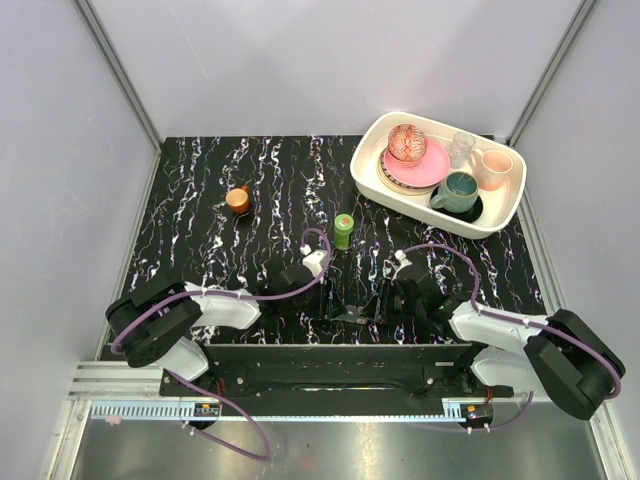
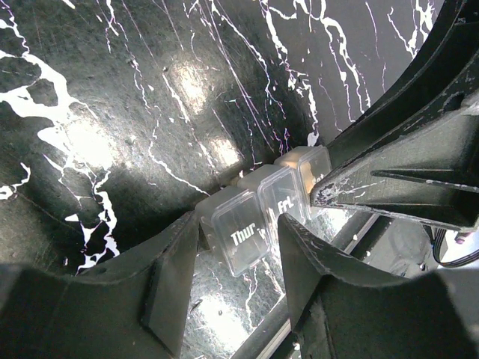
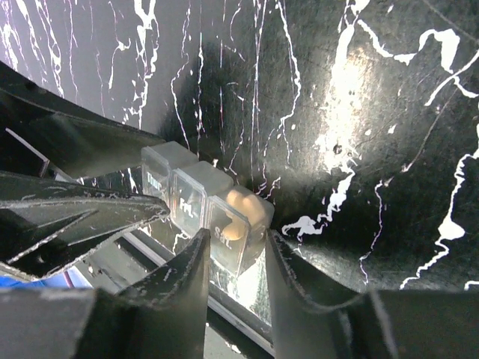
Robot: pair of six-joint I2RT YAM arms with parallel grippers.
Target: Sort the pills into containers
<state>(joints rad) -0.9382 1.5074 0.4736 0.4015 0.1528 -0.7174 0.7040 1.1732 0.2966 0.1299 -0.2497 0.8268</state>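
The pill box (image 1: 352, 315) is a short strip of clear-lidded compartments marked Thur, Fri and Sat, lying near the table's front edge between both grippers. In the left wrist view my left gripper (image 2: 238, 247) is open, and its fingertips stand on either side of the Thur compartment (image 2: 239, 235). In the right wrist view my right gripper (image 3: 236, 250) is closed on the Sat end of the pill box (image 3: 187, 198). Pale pills (image 3: 243, 206) lie inside the Sat compartment. The green bottle (image 1: 343, 231) stands upright behind the grippers.
A small orange cup (image 1: 238, 200) stands at the back left. A white tray (image 1: 372, 183) at the back right holds plates, bowls, cups and a mug. The black rail of the arm bases (image 1: 330, 362) runs just in front of the pill box.
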